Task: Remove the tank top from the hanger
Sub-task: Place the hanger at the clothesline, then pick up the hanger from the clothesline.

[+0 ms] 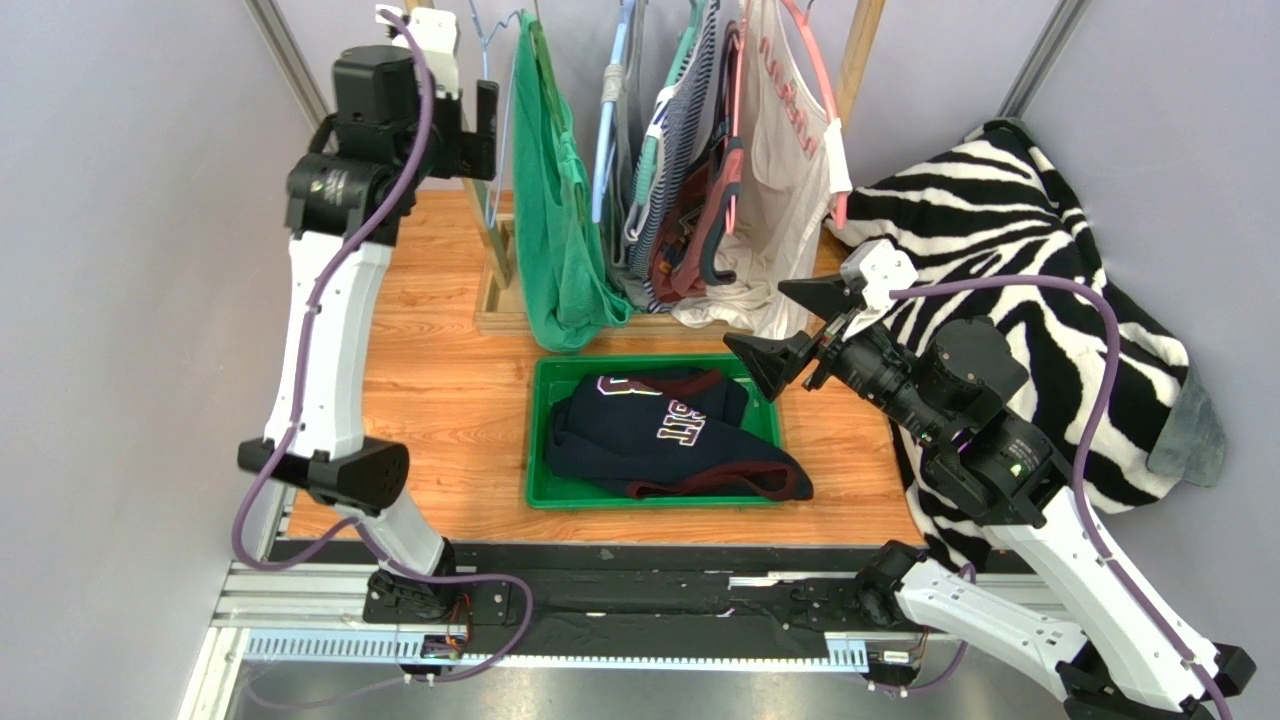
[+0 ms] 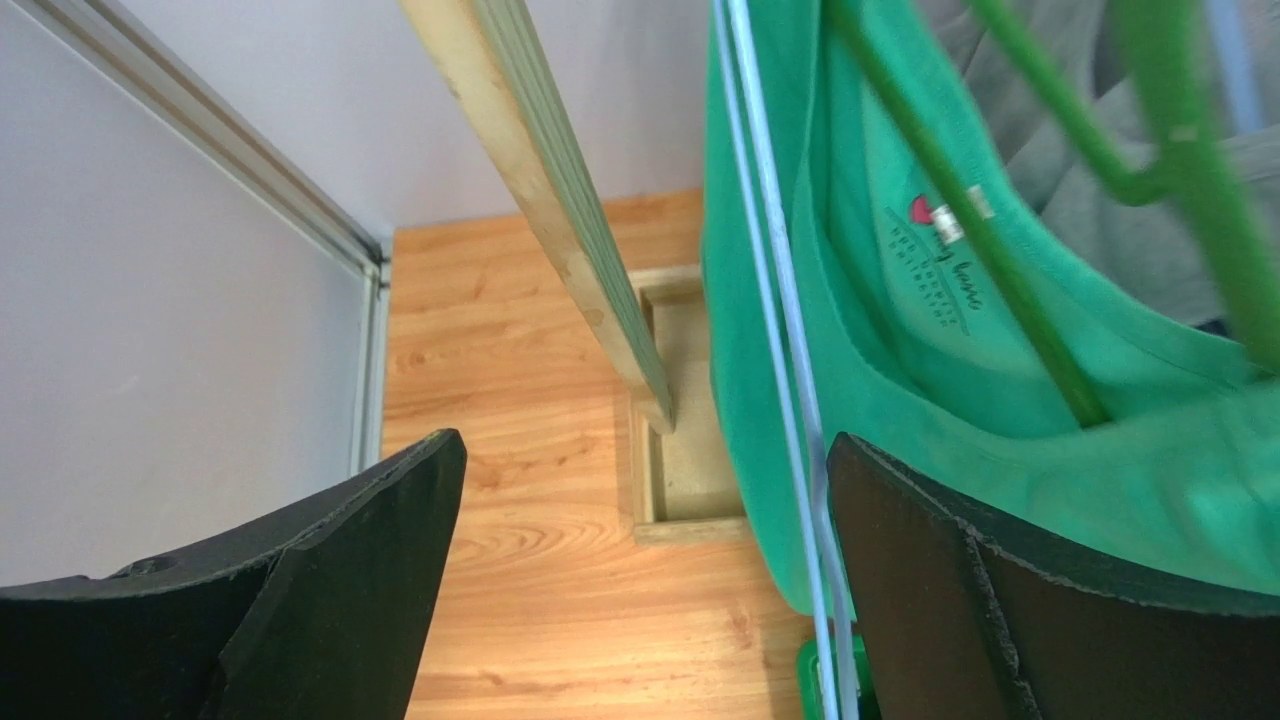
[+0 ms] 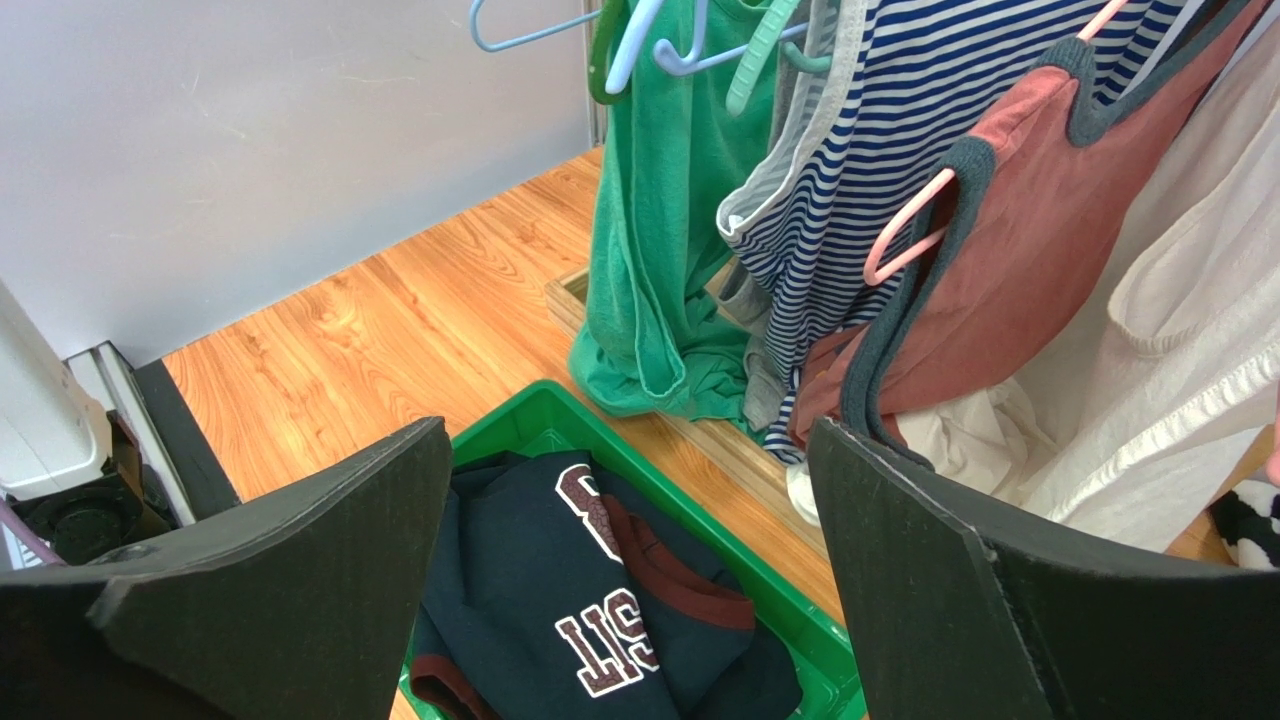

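A navy tank top [image 1: 661,428] with maroon trim and lettering lies crumpled in the green bin [image 1: 538,435]; the right wrist view shows it too [image 3: 601,600]. A bare light-blue hanger [image 1: 484,45] hangs at the rack's left end. Its thin wires [image 2: 781,375] run just inside my left gripper's right finger [image 2: 962,585]. My left gripper [image 1: 484,143] [image 2: 643,443] is up beside that hanger, open, holding nothing. My right gripper [image 1: 789,330] [image 3: 631,428] hovers open over the bin's right end, empty.
On the rack hang a green shirt [image 1: 559,225] on a green hanger [image 2: 1052,90], then striped [image 1: 676,135], rust-red [image 3: 1037,195] and white [image 1: 781,165] garments. The rack's wooden post [image 2: 556,210] stands left of the green shirt. A zebra-print cloth [image 1: 1037,285] covers the right side.
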Tool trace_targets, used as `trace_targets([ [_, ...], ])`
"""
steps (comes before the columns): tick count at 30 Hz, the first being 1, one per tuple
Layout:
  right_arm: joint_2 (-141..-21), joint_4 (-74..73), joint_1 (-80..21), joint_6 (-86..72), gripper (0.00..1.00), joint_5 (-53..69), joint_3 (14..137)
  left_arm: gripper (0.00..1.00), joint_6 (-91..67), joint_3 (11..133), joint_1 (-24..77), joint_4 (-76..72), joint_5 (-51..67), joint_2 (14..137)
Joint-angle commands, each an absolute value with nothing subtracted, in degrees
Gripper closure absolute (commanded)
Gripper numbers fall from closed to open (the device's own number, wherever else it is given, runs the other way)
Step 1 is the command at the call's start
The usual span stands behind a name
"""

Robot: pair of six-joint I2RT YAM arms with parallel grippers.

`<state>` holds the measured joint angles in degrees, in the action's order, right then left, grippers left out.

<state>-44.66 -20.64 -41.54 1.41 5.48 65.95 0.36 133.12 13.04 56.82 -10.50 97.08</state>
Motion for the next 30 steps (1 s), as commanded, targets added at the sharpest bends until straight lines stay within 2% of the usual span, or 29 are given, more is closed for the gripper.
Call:
trace_targets([
  [1,-44.56,-19.6,-41.31,0.44,0.05,4.48,67.24,0.01,2.28,133.95,13.62,48.55,-7.21,87.91],
  [4,-44.82,-19.42,-41.4,-1.21,0.05,4.48,66.89,0.01,5.52,130.79,17.56,39.42,-5.89,84.13],
  [7,-45.17,-19.25,-41.4,-2.28,0.05,4.22,66.62,0.01,10.8,136.57,24.77,39.73,-6.24,87.44],
  [12,-45.0,-19.86,-41.4,-3.16,0.05,3.6,66.62,0.01,19.25,135.08,35.23,32.7,-13.7,91.22],
  [19,-43.51,-20.92,-41.4,-3.95,0.05,2.82,65.31,0.01,14.33,148.97,35.68,31.39,-23.11,105.19],
  [30,-41.22,-22.15,-41.4,-4.22,0.05,1.41,62.93,0.01,5.81,146.69,34.37,26.63,-27.78,108.54],
])
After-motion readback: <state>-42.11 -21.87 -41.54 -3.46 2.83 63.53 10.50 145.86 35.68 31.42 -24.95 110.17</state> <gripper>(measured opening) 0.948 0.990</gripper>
